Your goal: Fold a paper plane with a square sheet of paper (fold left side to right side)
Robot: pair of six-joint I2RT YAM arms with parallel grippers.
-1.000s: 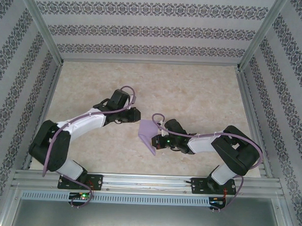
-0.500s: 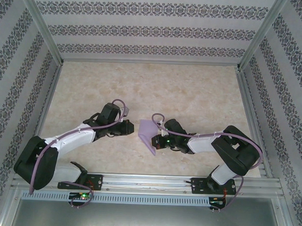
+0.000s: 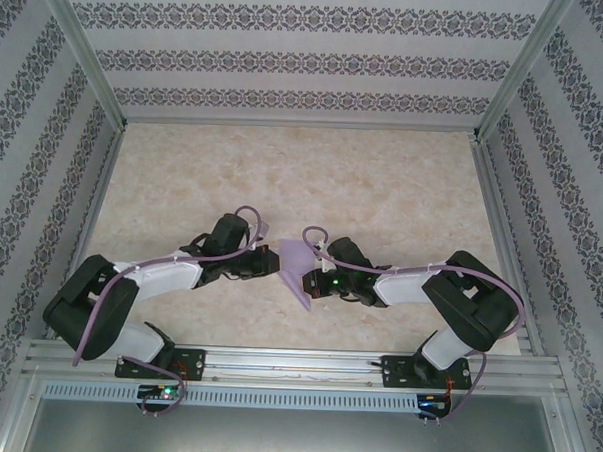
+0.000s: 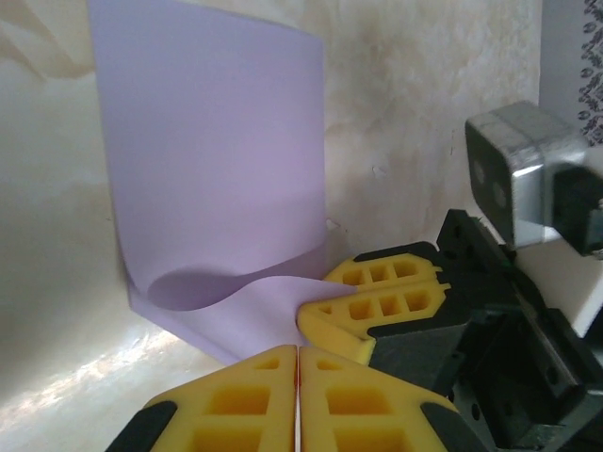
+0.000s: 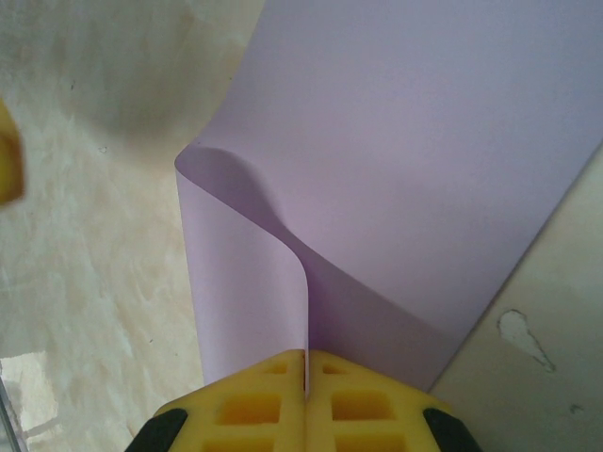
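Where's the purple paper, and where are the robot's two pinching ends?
square sheet of paper (image 4: 207,141): left wrist view, its broad flat face.
left gripper (image 4: 298,352): left wrist view, where its yellow tips meet.
right gripper (image 5: 307,358): right wrist view, where its yellow tips pinch the paper.

Beige marbled tabletop (image 3: 384,180), striped patterned walls (image 3: 309,56) (aluminium frame posts (image 3: 82,51)).

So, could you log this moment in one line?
right gripper: shut on lavender paper | left gripper: shut | fold: curled, uncreased
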